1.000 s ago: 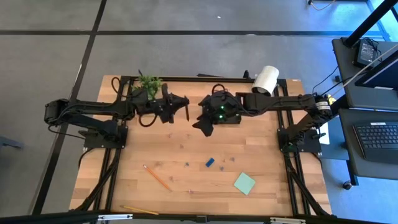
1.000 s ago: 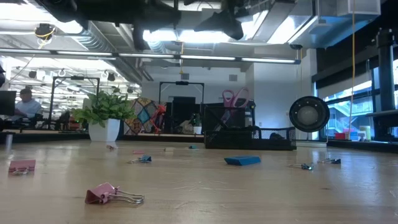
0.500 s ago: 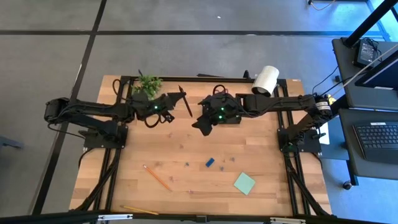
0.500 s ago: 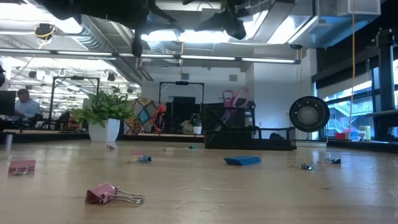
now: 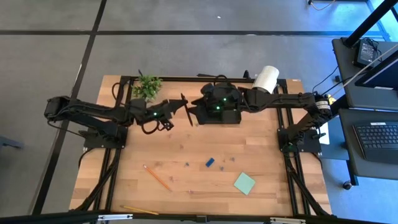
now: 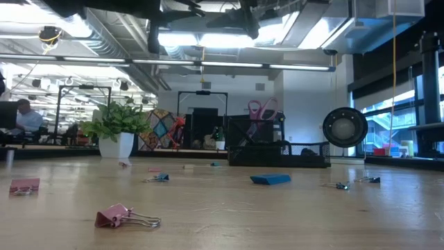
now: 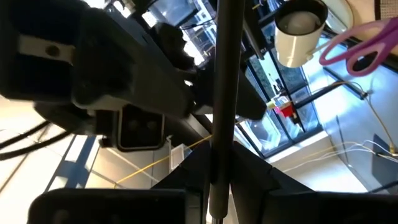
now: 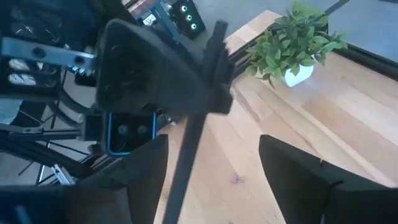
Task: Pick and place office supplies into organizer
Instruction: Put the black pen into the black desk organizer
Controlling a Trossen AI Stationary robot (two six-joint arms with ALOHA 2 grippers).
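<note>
Near the desk's far edge, middle: the left gripper (image 5: 169,113) holds a thin black pen (image 5: 185,107) up in the air, pinched near one end, the rest of it reaching toward the right gripper (image 5: 198,112).
Left claw: narrow, clamped on the pen; in its own wrist view the pen (image 7: 221,106) runs straight up from between the fingers.
Right claw: spread wide, holding nothing; its wrist view shows the pen (image 8: 189,155) standing in the gap between its fingers, not yet gripped as far as I can see.
Organizer: the black tray (image 5: 231,118) sits under the right arm near the far edge, mostly hidden from above; from table height the organizer (image 6: 277,149) shows purple scissors (image 6: 260,109) already standing in its tall part.
Step in hand: looks to me like a handover of the pen from left to right, the right arm being the one beside the tray.
How the pen will handle: light, stiff, smooth and round, so I'd expect it to swivel or slip in a loose pinch. Best taken on the free length, clear of the left fingers, squarely across the barrel.
Still on the desk: pencil (image 5: 157,177), blue block (image 5: 210,163) and green sticky pad (image 5: 244,183) toward the near edge.
</note>
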